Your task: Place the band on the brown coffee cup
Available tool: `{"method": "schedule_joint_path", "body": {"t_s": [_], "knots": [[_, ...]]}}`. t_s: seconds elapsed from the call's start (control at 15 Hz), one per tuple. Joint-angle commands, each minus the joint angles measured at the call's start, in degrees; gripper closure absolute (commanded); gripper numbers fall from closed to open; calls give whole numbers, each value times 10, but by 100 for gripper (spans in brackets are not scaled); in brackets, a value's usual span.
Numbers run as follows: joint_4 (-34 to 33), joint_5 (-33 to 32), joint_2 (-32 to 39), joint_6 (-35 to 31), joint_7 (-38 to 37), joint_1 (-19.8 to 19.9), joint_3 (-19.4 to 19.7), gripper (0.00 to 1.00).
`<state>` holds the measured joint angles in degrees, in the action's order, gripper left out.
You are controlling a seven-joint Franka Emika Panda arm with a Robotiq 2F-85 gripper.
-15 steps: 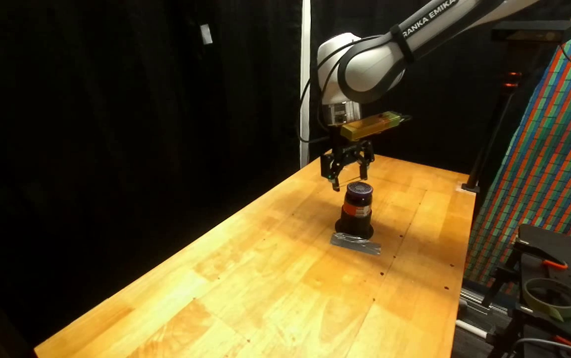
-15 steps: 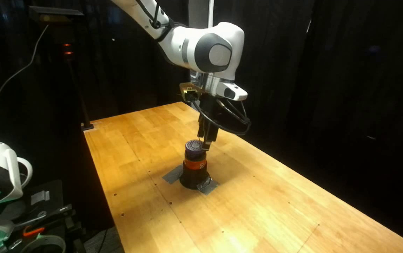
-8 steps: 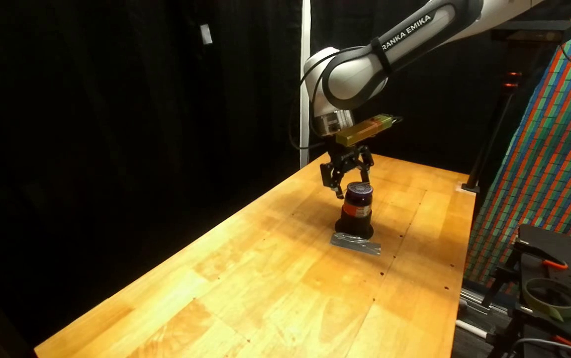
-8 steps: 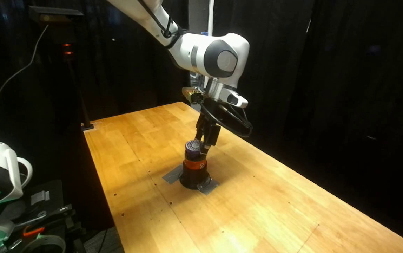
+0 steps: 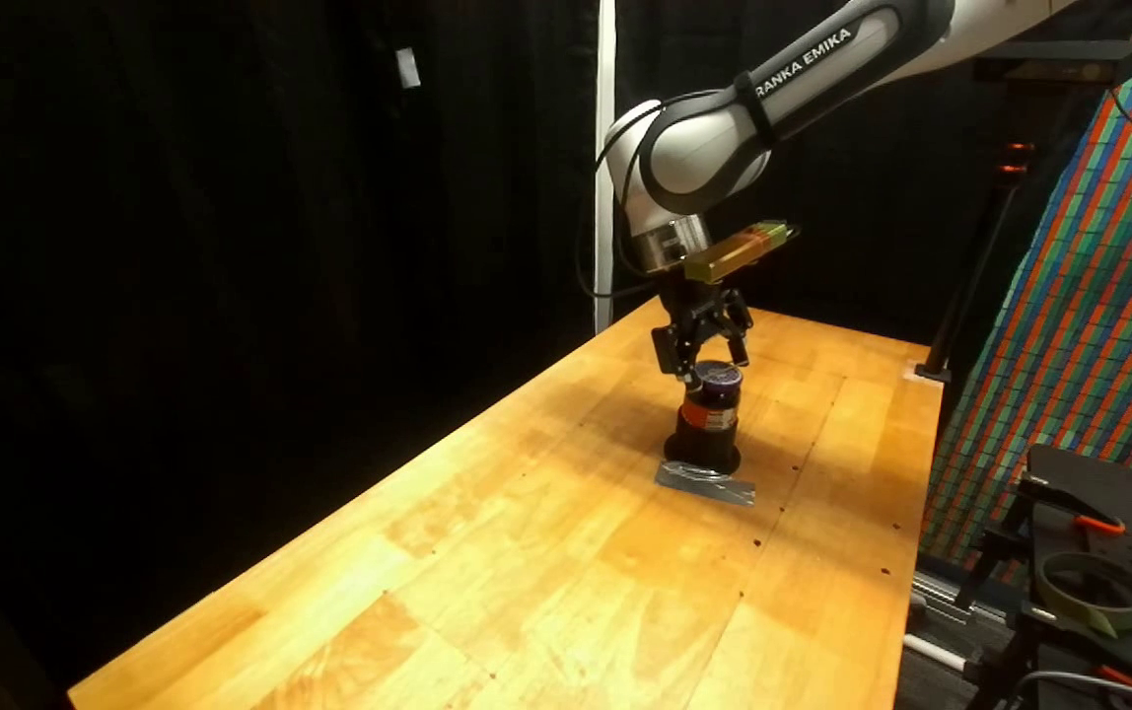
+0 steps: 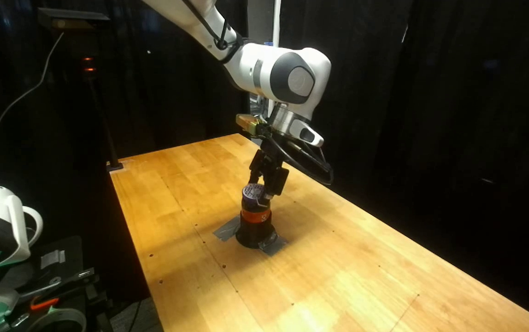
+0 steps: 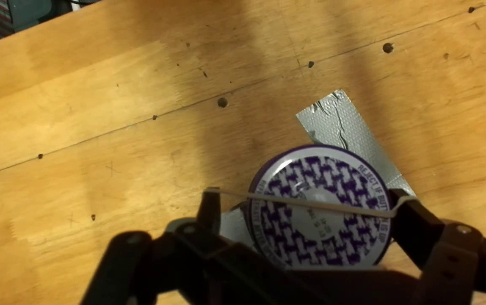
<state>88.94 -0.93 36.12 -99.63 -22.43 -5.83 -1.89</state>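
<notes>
Band (image 7: 321, 205) stretched between parted fingers (image 7: 414, 226), arm (image 6: 287, 74) bent downward, coffee cup (image 6: 255, 223) beneath

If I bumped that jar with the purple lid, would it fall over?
Probably not easily: its black base flares wider than the jar, and gray tape seems to hold that base to the table. A bump up at the patterned lid might wobble it most, since it stands taller than wide.

Gray tape (image 7: 349, 127) lies on the wooden table (image 5: 546, 552); a tape roll (image 5: 1123, 617) rests on a separate black surface (image 5: 1098, 473).
</notes>
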Motion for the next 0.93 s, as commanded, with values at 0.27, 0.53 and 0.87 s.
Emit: {"method": "schedule_joint_path", "body": {"t_s": [0.27, 0.53, 0.87], "knots": [[100, 13, -68, -22, 60, 2, 3, 0], [190, 13, -117, -102, 50, 0, 6, 0], [330, 10, -179, -296, 11, -8, 7, 27]]}}
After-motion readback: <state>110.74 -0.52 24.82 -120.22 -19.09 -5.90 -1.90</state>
